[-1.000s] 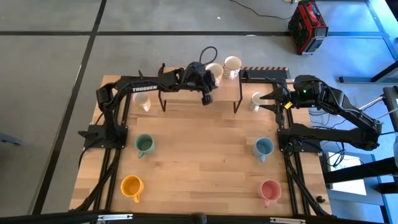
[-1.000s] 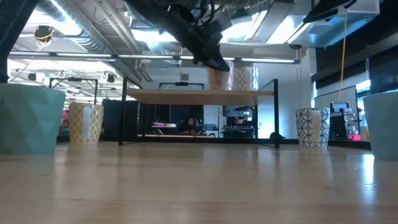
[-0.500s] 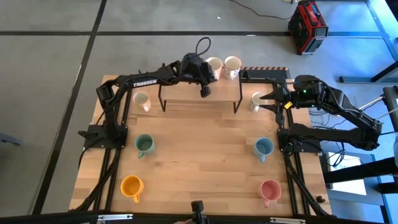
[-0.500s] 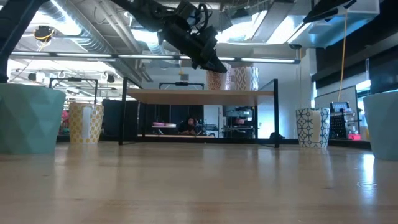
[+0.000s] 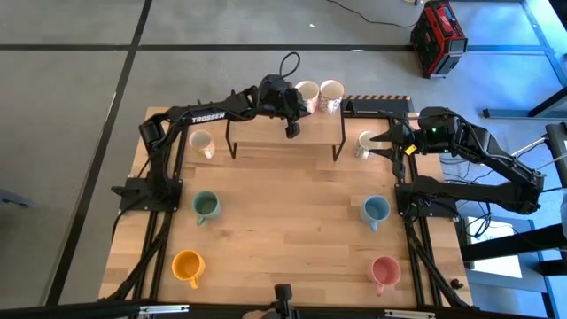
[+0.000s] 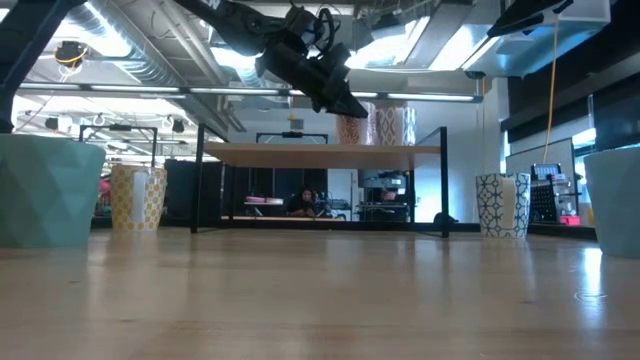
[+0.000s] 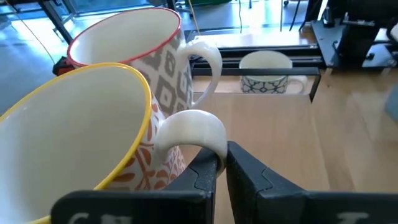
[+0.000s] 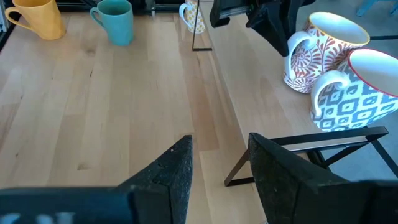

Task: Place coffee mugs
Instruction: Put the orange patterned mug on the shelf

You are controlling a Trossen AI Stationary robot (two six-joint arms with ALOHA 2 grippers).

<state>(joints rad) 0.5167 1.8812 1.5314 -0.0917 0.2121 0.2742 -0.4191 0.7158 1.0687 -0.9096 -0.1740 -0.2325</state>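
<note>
My left hand (image 5: 293, 131) hangs over the shelf (image 5: 266, 135) at twelve o'clock on the tabletop (image 5: 292, 230). Its fingers (image 7: 205, 177) are pressed together and hold the handle of the yellow-rimmed mug (image 7: 81, 137) between their tips. That mug stands touching the red-rimmed mug (image 7: 146, 53) on the shelf. My right hand (image 5: 383, 142) waits at two o'clock, fingers (image 8: 171, 171) parted and empty, just beside a patterned mug (image 5: 365, 143). Another white mug (image 5: 203, 143) stands at ten o'clock. On the tabletop the green (image 5: 206, 207), orange (image 5: 187, 264), blue (image 5: 375, 211) and pink (image 5: 384, 271) mugs stand well apart. I judge these mugs stiff, glazed and slippery, fairly heavy and chippable; pinching the handle loop or the rim wall should hold best.
</note>
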